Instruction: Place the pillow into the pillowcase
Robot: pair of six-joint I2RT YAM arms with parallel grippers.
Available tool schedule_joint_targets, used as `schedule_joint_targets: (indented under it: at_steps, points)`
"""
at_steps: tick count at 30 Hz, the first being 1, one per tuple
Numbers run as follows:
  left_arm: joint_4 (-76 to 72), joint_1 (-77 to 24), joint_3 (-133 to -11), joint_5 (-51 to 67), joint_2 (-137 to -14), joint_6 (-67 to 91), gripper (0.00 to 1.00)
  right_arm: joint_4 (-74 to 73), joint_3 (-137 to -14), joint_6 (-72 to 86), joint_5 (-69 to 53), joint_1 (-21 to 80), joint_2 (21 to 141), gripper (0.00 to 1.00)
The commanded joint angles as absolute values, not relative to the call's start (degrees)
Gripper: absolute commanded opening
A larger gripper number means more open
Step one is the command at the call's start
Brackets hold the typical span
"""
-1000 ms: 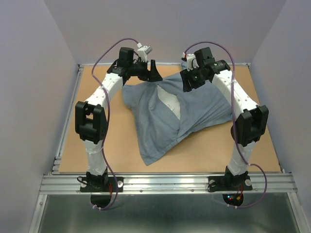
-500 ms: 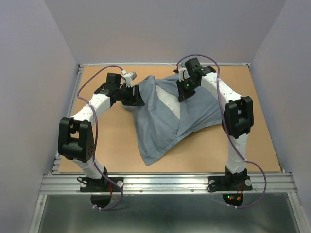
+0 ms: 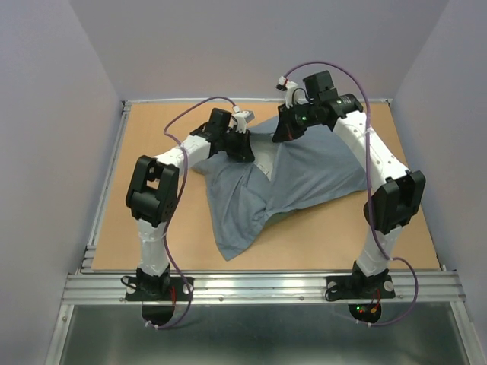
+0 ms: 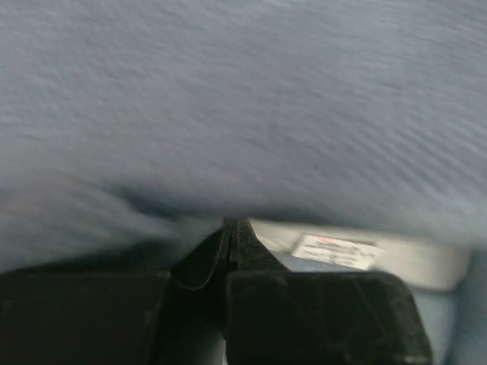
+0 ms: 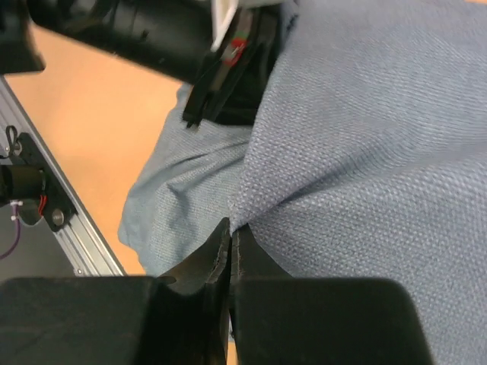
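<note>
The grey-blue pillowcase (image 3: 304, 171) lies rumpled across the middle of the table, one corner trailing toward the near edge. My left gripper (image 3: 242, 146) sits on its far upper edge. Its jaws (image 4: 230, 222) are shut, with the cloth (image 4: 243, 99) bunched at their tips. My right gripper (image 3: 283, 135) is just right of it and is shut on a raised fold of the pillowcase (image 5: 365, 137), which is pinched at the tips (image 5: 230, 226). Of the pillow, only a white strip (image 4: 426, 262) with a printed label shows under the cloth in the left wrist view.
The tan table board (image 3: 152, 220) is bare left of the cloth and along the near side. An aluminium rail (image 3: 259, 287) runs along the near edge by the arm bases. Lilac walls close in the back and both sides.
Both grippers went from open to shut. The left arm came down onto the cloth's far edge, and the right gripper rose. The white gap seen earlier in the top view is now partly covered.
</note>
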State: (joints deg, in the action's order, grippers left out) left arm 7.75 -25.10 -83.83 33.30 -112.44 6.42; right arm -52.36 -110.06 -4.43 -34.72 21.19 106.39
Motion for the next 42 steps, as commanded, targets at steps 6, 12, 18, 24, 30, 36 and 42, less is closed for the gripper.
schedule_joint_targets:
  at_steps: [6,12,18,24,30,36,42]
  points:
    - [12.8,-7.1,-93.2,24.2,-106.2,-9.2,0.5,-43.9,-107.2,-0.2,-37.1,24.4,119.0,0.01]
    - [21.6,-6.9,-79.3,28.6,-89.5,-29.5,0.99,-41.2,-114.0,4.2,-34.0,24.6,122.7,0.07]
    - [31.7,-7.2,-64.9,28.7,-84.4,-40.5,0.99,-40.7,-119.2,3.7,-19.4,23.3,127.1,0.07]
    - [29.4,-7.5,-61.7,28.0,-82.7,-36.2,0.98,-35.0,-129.1,14.7,-11.3,14.1,137.5,0.01]
    - [32.0,-11.2,-59.3,26.5,-78.5,-42.0,0.99,-29.8,-126.1,19.5,-12.8,9.9,133.3,0.01]
    - [24.1,-22.2,-52.4,19.5,-75.7,-40.2,0.99,-26.2,-111.7,17.2,-29.0,16.3,125.8,0.48]
    - [4.4,-30.8,-44.7,6.9,-76.6,-38.4,0.99,-32.2,-101.4,4.3,-23.0,14.2,110.7,1.0]
